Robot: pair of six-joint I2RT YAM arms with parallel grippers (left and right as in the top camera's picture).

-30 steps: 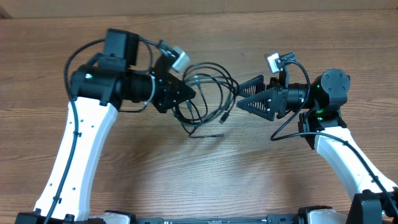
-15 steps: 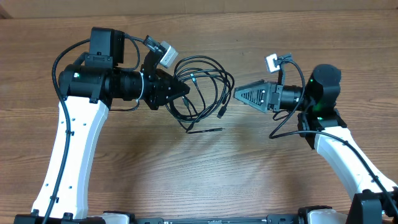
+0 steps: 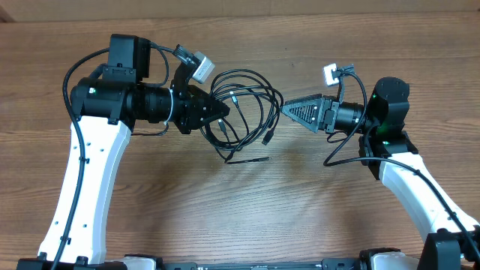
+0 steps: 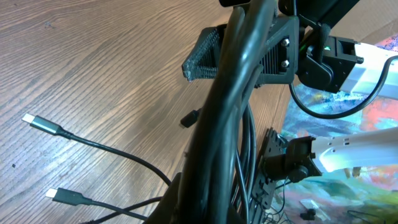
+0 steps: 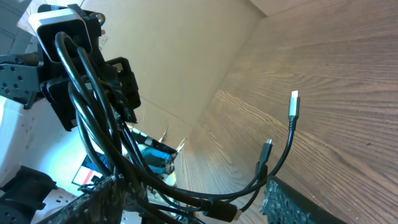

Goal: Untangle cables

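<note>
**Right jaws straddling the loop, not clamped**

Left end effector is clamped tight on the cables. The bundle hangs between the two arms over the counter. Right end effector has its fingers apart with strands running between them.

Best bet: close on a single outer strand, not the whole loop. Then pull away from the left slowly and stop if the knot cinches.

Count: one tangle, two silver plugs, one dark plug. Can't count the cords inside the knot.
</note>
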